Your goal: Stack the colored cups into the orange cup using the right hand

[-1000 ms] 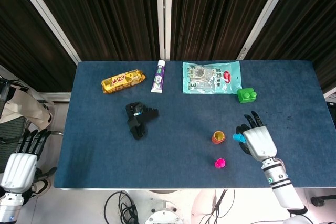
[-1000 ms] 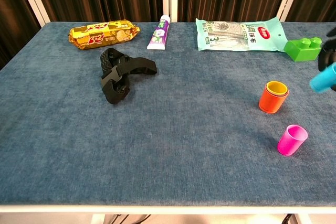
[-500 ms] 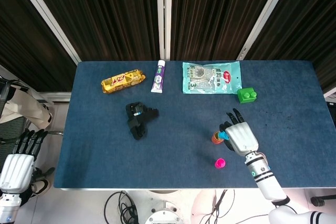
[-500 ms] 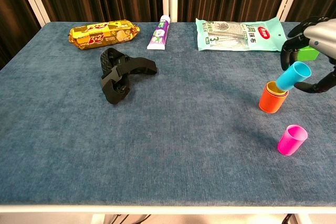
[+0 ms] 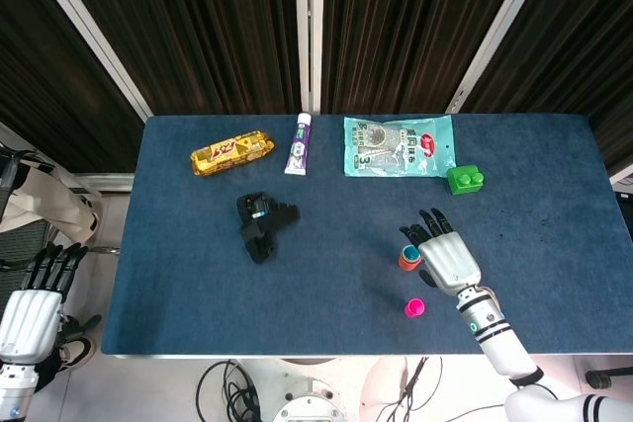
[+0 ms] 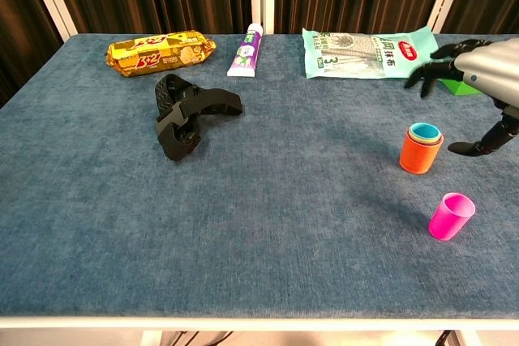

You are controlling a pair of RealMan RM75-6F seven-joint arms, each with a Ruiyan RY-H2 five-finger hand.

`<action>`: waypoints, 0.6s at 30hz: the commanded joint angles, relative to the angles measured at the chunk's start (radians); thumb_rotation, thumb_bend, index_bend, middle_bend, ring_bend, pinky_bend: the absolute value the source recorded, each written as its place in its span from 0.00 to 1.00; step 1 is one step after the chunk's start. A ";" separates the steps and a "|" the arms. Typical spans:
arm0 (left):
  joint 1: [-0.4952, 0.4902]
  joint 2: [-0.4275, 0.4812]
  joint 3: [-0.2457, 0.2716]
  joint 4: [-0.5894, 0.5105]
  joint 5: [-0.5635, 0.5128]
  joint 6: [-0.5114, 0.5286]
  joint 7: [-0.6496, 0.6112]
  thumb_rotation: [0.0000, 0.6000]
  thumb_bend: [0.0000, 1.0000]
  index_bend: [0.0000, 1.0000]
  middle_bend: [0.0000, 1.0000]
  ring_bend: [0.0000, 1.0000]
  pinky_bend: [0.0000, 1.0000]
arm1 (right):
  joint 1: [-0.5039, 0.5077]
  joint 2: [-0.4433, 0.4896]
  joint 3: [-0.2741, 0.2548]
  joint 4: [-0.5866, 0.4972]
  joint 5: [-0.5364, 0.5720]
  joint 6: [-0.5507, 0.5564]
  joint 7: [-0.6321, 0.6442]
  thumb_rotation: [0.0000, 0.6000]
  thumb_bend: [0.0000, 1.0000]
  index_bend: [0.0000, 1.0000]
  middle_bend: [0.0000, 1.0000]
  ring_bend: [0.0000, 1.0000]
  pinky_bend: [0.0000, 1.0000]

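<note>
The orange cup (image 6: 420, 153) already has the blue cup (image 6: 424, 130) inside it. The right hand (image 6: 478, 70) hovers just above, fingers spread and holding nothing. Moving this close, its thumb could knock the stack over.

light: even, bright | shadows: soft; faint | focus: sharp

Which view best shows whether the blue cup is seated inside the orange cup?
The chest view: side-on, the blue cup sits nested with only its rim above the orange cup, and the right hand is clear of it. The head view shows just a small top-down stack, partly hidden by the hand.
</note>
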 commanded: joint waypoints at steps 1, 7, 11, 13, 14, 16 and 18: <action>-0.001 0.000 0.000 -0.001 0.001 -0.002 0.002 1.00 0.00 0.03 0.05 0.00 0.00 | -0.007 0.041 -0.019 -0.041 -0.077 0.021 0.058 1.00 0.14 0.11 0.19 0.00 0.00; -0.006 0.000 -0.001 -0.011 0.006 -0.007 0.016 1.00 0.00 0.03 0.05 0.00 0.00 | -0.021 0.128 -0.110 -0.110 -0.219 0.001 0.127 1.00 0.13 0.15 0.24 0.00 0.00; -0.005 0.002 0.000 -0.019 0.008 -0.006 0.026 1.00 0.00 0.03 0.05 0.00 0.00 | -0.025 0.156 -0.161 -0.127 -0.263 -0.031 0.136 1.00 0.12 0.18 0.25 0.00 0.00; -0.005 0.002 0.001 -0.021 0.004 -0.009 0.027 1.00 0.00 0.03 0.05 0.00 0.00 | -0.025 0.163 -0.179 -0.130 -0.270 -0.051 0.131 1.00 0.12 0.19 0.25 0.00 0.00; -0.004 0.003 0.001 -0.022 0.002 -0.010 0.027 1.00 0.00 0.03 0.05 0.00 0.00 | -0.025 0.164 -0.184 -0.131 -0.272 -0.058 0.128 1.00 0.12 0.19 0.25 0.00 0.00; -0.003 0.003 0.002 -0.023 0.003 -0.008 0.027 1.00 0.00 0.03 0.05 0.00 0.00 | -0.027 0.165 -0.191 -0.135 -0.277 -0.063 0.123 1.00 0.12 0.19 0.25 0.00 0.00; -0.002 0.004 0.002 -0.024 0.004 -0.004 0.027 1.00 0.00 0.03 0.05 0.00 0.00 | -0.031 0.164 -0.196 -0.138 -0.285 -0.064 0.121 1.00 0.12 0.21 0.25 0.00 0.00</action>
